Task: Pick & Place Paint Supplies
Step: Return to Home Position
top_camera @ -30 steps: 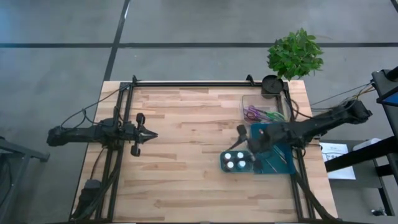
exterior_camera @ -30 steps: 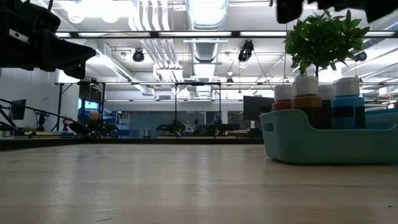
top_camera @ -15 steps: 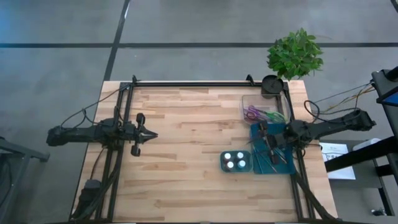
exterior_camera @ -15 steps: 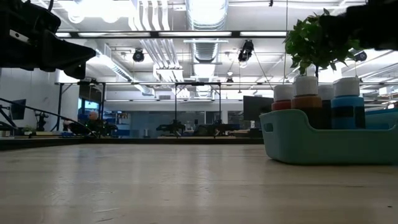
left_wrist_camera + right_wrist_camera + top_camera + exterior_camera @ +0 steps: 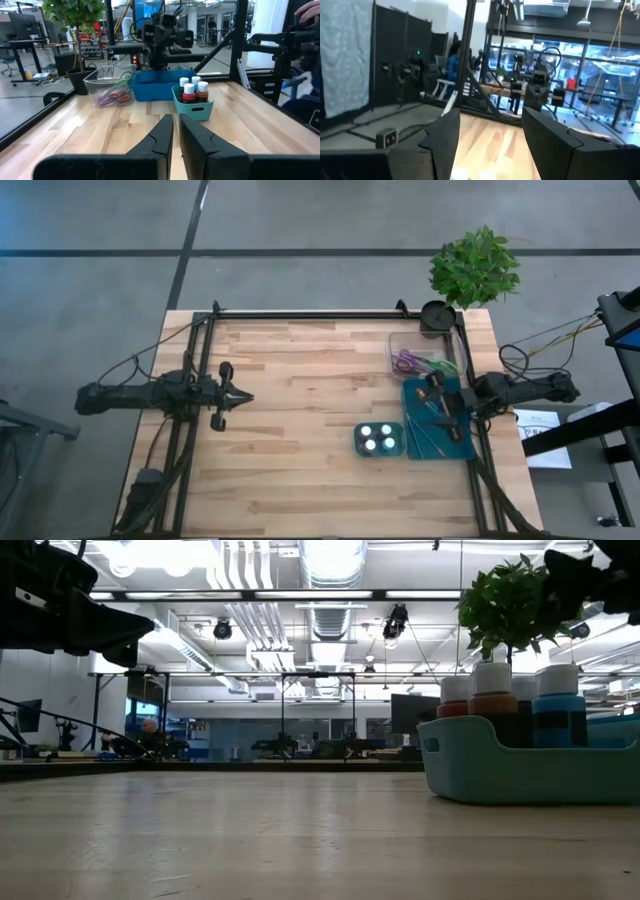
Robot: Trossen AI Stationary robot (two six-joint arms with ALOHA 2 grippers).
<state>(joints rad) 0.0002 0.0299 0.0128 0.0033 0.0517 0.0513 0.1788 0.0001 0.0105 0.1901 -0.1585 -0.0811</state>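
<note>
Right claw (image 5: 434,400) — fingers spread, nothing gripped — is being held above the blue bin (image 5: 460,450), where thin paintbrushes (image 5: 428,436) are being contained. Paint bottles (image 5: 378,438) are being carried in the adjacent teal tray (image 5: 357,442). Left claw (image 5: 246,397) — clenched — is being held over the counter (image 5: 300,360).

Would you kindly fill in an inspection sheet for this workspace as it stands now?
Surface: wooden table, no spills seen.
Job's things: brushes lie in the blue bin; paint bottles stand in the teal tray beside it.
Clutter: clear box holding scissors.
Grippers: left gripper shut, above the table's left part; right gripper open, above the blue bin.
Cables: cables loop by the right arm, away from the supplies.
Surroundings: plant at the far right corner; a person in the room beyond.
</note>
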